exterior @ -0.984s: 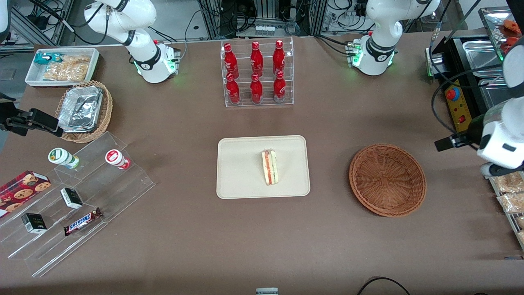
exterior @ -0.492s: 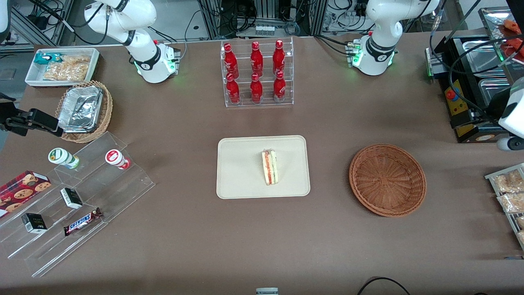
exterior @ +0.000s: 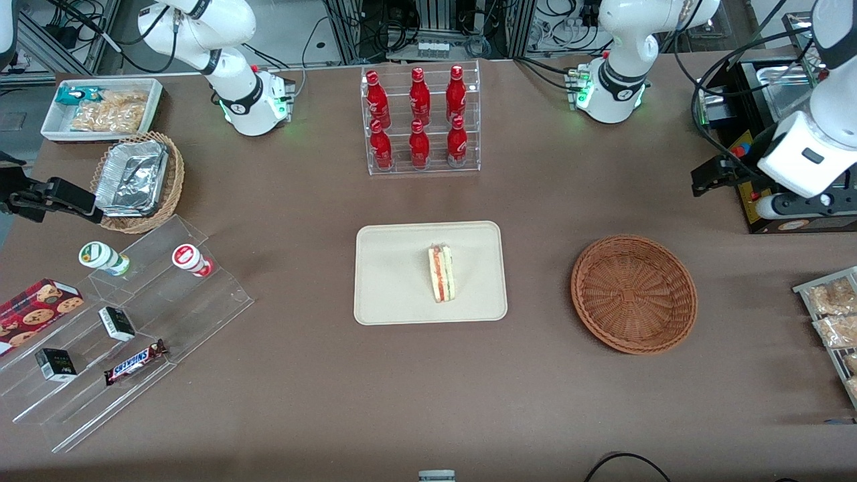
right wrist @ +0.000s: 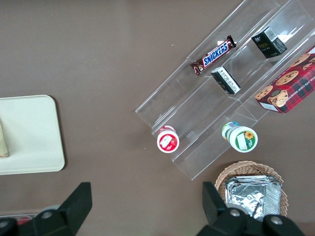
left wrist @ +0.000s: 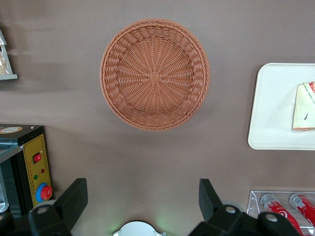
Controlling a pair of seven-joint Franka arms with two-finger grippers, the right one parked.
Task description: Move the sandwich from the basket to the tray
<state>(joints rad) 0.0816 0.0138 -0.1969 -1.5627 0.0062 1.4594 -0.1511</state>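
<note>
1. Right, your sandwich (exterior: 441, 273) sits on the tray (exterior: 395, 281), not in the basket (exterior: 633, 293). It's a wedge of pale cream bread, cut face up, with an orange-red strip and a green strip running its length.
2. In the wrist view the sandwich (left wrist: 304, 107) shows a flat cream bread face with red and green at one edge; part of it runs out of frame.
3. Tray: flat beige rectangle, rounded corners, low rim, matte smooth surface. The sandwich lies toward the basket end of it, apart from the rim.
4. Basket: round, shallow, reddish-brown wicker, weave radiating from a small square centre, braided rim. You'll see nothing in it in either view (left wrist: 155, 73). It stands on the tabletop (exterior: 535, 388) well apart from the tray, toward the working arm's end.
5. Your gripper (exterior: 711, 175) hangs above the tabletop at the working arm's end, farther from the front camera than the basket, near a black box with a yellow panel (left wrist: 35, 169). Jaws are spread wide and hold nothing; the wrist view shows both black fingers (left wrist: 74, 199) with bare tabletop between.
6. Tabletop is plain brown and matte.
7. Clear acrylic rack (exterior: 420, 119) holds six glossy red bottles, farther from the front camera than the tray.
</note>
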